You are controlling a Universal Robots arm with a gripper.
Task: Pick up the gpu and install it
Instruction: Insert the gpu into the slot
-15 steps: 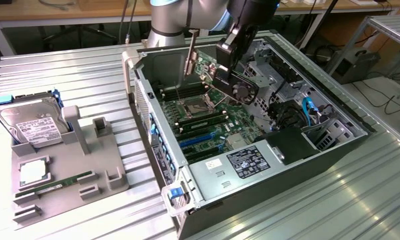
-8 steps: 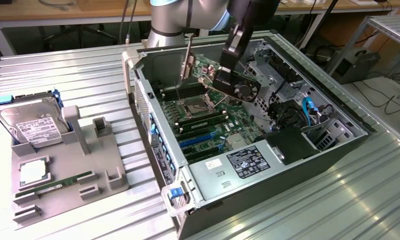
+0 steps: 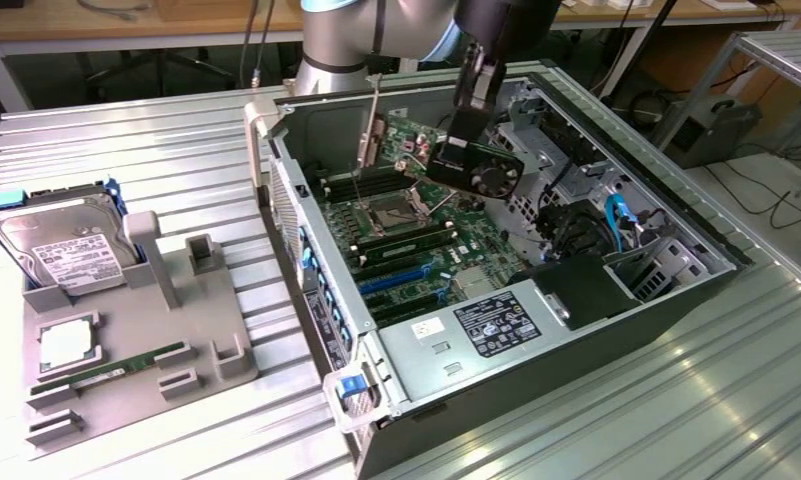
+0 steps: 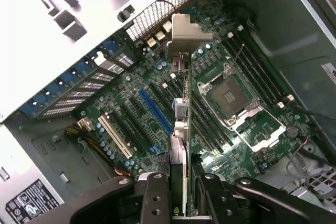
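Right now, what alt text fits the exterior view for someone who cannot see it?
A robot arm's gripper holds the gpu, a green card with a round black fan, above the motherboard inside an open computer case. At the exterior view's left, a grey tray carries a hard drive and a RAM stick.

A ribbed metal table [image 3: 133, 150] of pale, shiny slats fills most of the exterior view and catches bright overhead light in streaks. At 12 o'clock, behind it, runs a wooden bench [image 3: 160, 20] with white legs; dark cables [image 3: 256, 40] hang from its edge into shadow beneath. At 1 to 2 o'clock a metal shelf frame [image 3: 774, 50] stands over a brown floor [image 3: 667, 70]. At 3 o'clock a second grey surface [image 3: 760, 210] carries loose black wires [image 3: 780, 200], with a dark box [image 3: 700, 130] just behind it.
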